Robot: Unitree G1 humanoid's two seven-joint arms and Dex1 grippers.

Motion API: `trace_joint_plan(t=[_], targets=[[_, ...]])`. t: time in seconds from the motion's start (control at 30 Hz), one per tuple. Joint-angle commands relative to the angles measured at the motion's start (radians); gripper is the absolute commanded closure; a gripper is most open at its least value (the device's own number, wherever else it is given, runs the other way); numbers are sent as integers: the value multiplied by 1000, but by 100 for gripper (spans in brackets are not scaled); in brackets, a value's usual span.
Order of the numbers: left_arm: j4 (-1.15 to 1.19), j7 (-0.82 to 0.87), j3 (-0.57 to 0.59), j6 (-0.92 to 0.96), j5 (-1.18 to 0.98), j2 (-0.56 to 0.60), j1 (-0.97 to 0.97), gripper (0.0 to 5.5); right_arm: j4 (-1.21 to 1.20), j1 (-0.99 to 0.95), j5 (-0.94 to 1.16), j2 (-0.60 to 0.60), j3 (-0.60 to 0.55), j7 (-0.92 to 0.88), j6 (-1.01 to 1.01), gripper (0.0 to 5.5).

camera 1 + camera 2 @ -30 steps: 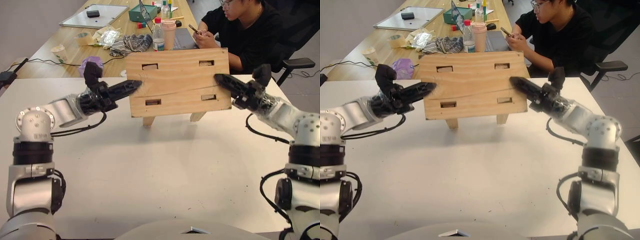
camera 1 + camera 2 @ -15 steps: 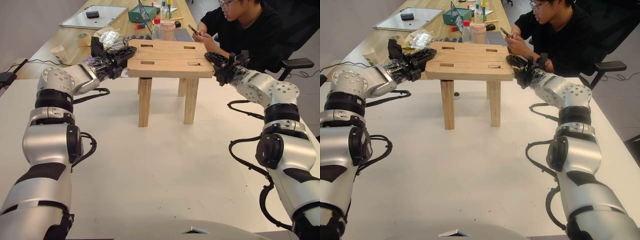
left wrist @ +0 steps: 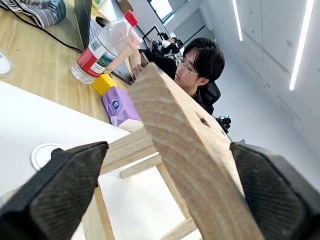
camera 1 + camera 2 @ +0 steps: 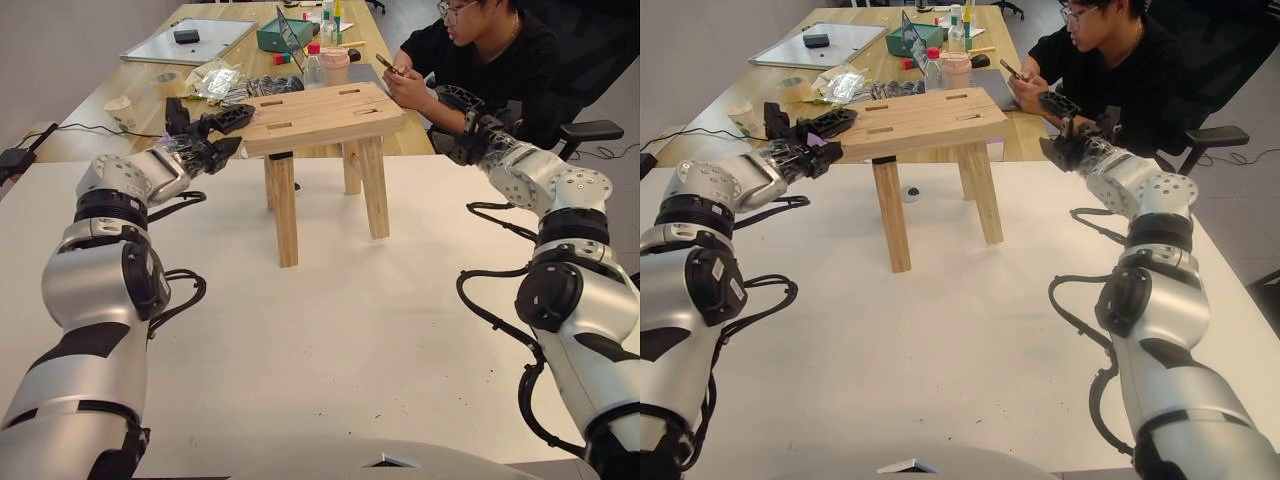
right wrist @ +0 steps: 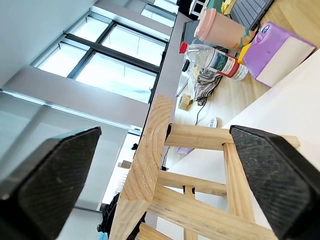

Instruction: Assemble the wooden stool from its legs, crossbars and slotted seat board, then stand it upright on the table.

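both pincers gape wide: your left gripper (image 4: 244, 127) around the stool (image 4: 320, 115) seat's 9 o'clock edge, right gripper (image 4: 452, 122) clear at 3. the stool stands upright at 12 o'clock on the table (image 4: 330, 340); this looks like the release step, so back left straight out.

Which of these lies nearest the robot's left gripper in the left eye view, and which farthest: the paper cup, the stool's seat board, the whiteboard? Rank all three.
From the left gripper:
1. Seat board: its end sits between the open jaws, at the gripper's right.
2. Paper cup: on the wooden table, to the gripper's left.
3. Whiteboard: far back on that table.
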Motion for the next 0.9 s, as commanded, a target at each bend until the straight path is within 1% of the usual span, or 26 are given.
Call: trace_joint_plan(t=[0.03, 0.1, 0.2, 0.3, 0.37, 0.43, 0.5, 0.53, 0.67, 0.77, 0.9], targets=[[20, 1, 95, -6, 12, 44, 39, 45, -40, 30, -11, -21, -44, -9, 13, 13], [22, -12, 162, -4, -18, 57, 37, 17, -51, 41, -12, -20, -60, -12, 12, 10], [26, 24, 261, -75, -43, 56, 62, 13, -74, 64, -16, -6, -78, -17, 10, 10], [16, 49, 291, -129, -17, 51, 119, 13, -113, 89, -49, 8, -56, -4, 5, 10], [-50, 76, 213, -295, 99, 34, 184, 13, -242, 155, -137, 18, 31, 53, -65, 10], [-147, 140, 130, -536, 234, -15, 258, 13, -412, 267, -309, 29, 168, 131, -271, 10], [-244, 217, 68, -759, 348, -76, 334, 13, -507, 362, -445, 58, 233, 151, -488, 10], [-282, 245, 48, -833, 386, -101, 363, 13, -528, 394, -491, 72, 246, 145, -568, 10], [-383, 332, 28, -970, 447, -185, 437, 13, -519, 481, -622, 108, 282, 141, -804, 10], [-407, 362, 17, -1007, 476, -209, 455, 13, -515, 510, -647, 131, 285, 142, -881, 10], [-407, 367, 15, -1019, 489, -215, 446, 13, -511, 544, -723, 148, 332, 144, -970, 10]])
